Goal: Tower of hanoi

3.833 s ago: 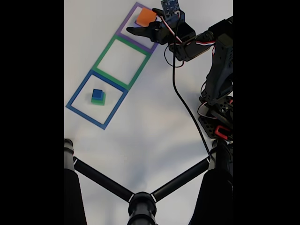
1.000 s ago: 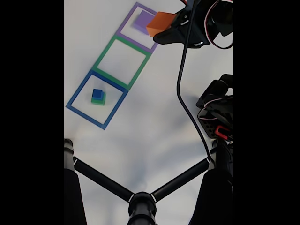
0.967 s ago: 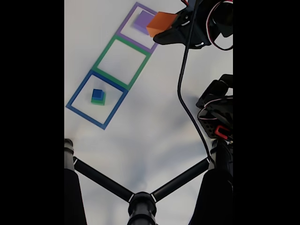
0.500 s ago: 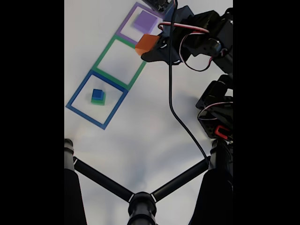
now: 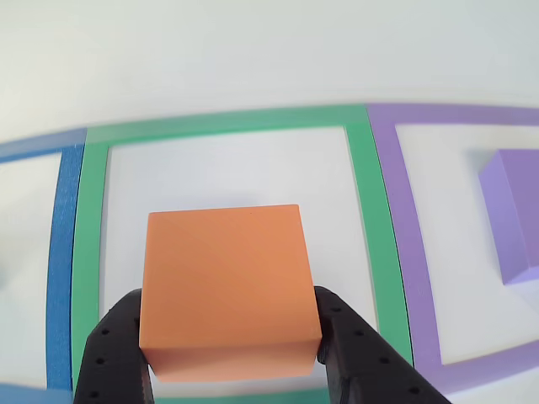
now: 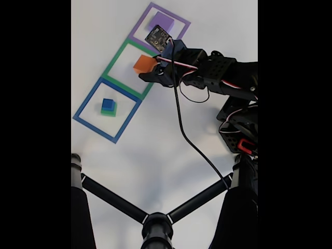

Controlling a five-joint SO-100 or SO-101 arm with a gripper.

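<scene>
Claw point(image 5: 232, 353) clenched on orange cube point(image 5: 226, 286), cube over the green square point(image 5: 370, 210). In the other view, purple cube point(image 5: 512, 215) sits right of claw in purple square point(image 5: 396, 202); blue square point(image 5: 61, 252) to the left.

In the fixed view, blue-on-green stack point(image 6: 108, 107) lies well off from claw point(image 6: 148, 70).

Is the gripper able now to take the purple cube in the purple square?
Probably not yet. The gripper is shut on the orange cube over the green square. The purple cube itself lies uncovered, so after releasing, the way looks free.
</scene>
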